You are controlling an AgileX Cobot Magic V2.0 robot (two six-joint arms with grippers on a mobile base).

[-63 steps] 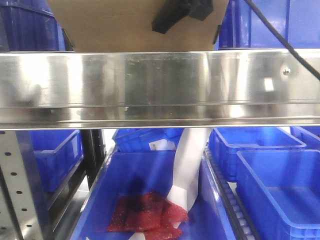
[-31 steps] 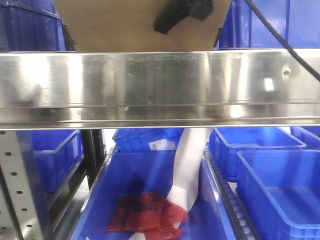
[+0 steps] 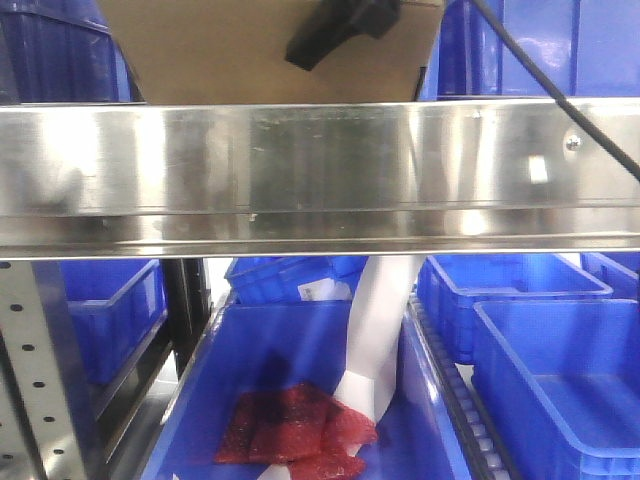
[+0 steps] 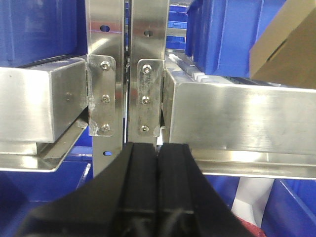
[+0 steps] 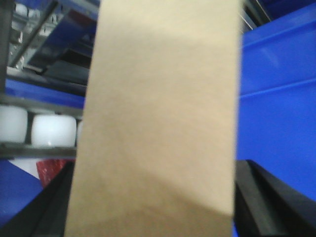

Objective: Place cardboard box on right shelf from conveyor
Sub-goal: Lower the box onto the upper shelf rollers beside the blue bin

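Observation:
The tan cardboard box (image 3: 260,50) sits just above the shiny front rail of the right shelf (image 3: 320,170), between blue bins. My right gripper (image 3: 340,28) shows as a dark shape against the box's front. In the right wrist view the box (image 5: 158,118) fills the middle, with the right gripper (image 5: 154,207) shut on it and a black finger (image 5: 269,200) on each side. My left gripper (image 4: 158,148) is shut and empty in front of the shelf's uprights (image 4: 145,74); a corner of the box (image 4: 289,49) shows at upper right. The conveyor is out of view.
Blue bins (image 3: 545,375) fill the lower shelf level; one holds a red mesh bag (image 3: 295,425) and a white sheet (image 3: 380,330). A perforated grey upright (image 3: 35,370) stands at lower left. White rollers (image 5: 52,131) lie left of the box. Blue bins (image 3: 545,45) flank the box.
The box and my right gripper have shifted a little to the left along the shelf rail. The left gripper's earlier position is not shown.

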